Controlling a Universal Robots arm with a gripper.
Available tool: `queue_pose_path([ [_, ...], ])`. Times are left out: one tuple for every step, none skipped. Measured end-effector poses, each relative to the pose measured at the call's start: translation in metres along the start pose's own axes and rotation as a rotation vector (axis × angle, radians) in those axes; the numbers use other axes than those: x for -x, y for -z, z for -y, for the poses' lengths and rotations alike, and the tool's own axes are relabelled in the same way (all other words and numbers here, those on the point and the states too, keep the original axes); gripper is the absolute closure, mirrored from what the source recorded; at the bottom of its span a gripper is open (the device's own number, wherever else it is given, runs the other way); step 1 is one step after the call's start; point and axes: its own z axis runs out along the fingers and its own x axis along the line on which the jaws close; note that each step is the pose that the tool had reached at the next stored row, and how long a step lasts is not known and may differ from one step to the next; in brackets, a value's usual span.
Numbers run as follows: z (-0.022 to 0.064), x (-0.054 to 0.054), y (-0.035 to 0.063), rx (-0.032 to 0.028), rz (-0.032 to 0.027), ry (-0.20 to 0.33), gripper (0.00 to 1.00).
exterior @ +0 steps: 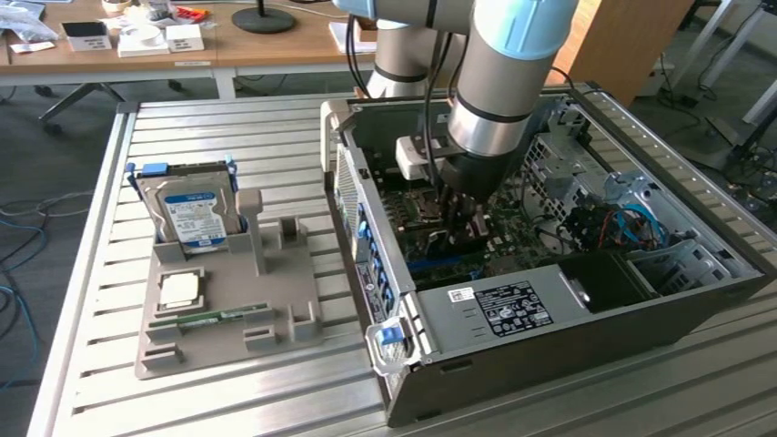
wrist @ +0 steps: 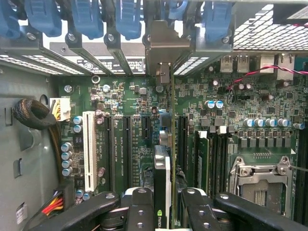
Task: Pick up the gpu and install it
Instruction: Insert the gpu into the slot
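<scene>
We have the tool [wrist: 166, 204] clamped on the gpu [wrist: 162, 161], edge-down inside the case [exterior: 570, 350] at the exterior view's centre, long axis parallel to the slots [wrist: 126, 144] beside it.

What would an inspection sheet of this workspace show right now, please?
Surface: slatted metal table, carrying an open PC case and a grey fixture.
Job's things: gpu edge-on over the motherboard slots, inside the case.
Clutter: hard drive, CPU and RAM stick on the fixture.
Grippers: gripper shut on the gpu.
Cables: blue and red leads in the case; black sleeved bundle beside the motherboard.
Surroundings: wooden desk behind the table; floor cables.
</scene>
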Motion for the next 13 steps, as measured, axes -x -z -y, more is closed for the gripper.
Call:
queue_pose_path([
  [-0.0001,0.0,-0.0007,0.0,-0.0001,0.0,0.73],
  [-0.0001,0.0,-0.0015,0.0,-0.0001,0.0,0.73],
  [-0.0001,-0.0001,-0.0019,0.0002,-0.0003,0.0,0.73],
  [-0.0001,-0.0001,-0.002,0.0002,-0.0005,0.0,0.73],
  [-0.0001,-0.0001,-0.002,0.0003,-0.0005,0.0,0.73],
  [-0.0001,-0.0001,-0.002,0.0003,-0.0005,0.0,0.73],
  [-0.0001,-0.0001,-0.0021,0.0002,-0.0003,0.0,0.73],
  [-0.0001,-0.0001,-0.0021,0.0001,-0.0003,0.0,0.73],
  [-0.0001,-0.0001,-0.0021,0.0001,-0.0003,0.0,0.73],
  [-0.0001,-0.0001,-0.0021,0.0001,-0.0002,0.0,0.73],
  [-0.0001,0.0,-0.002,0.0,0.0,0.0,0.73],
  [0.0,0.0,-0.0018,-0.0002,0.0002,0.0,0.73],
  [-0.0001,0.0,-0.0011,-0.0001,0.0001,0.0,0.73],
])
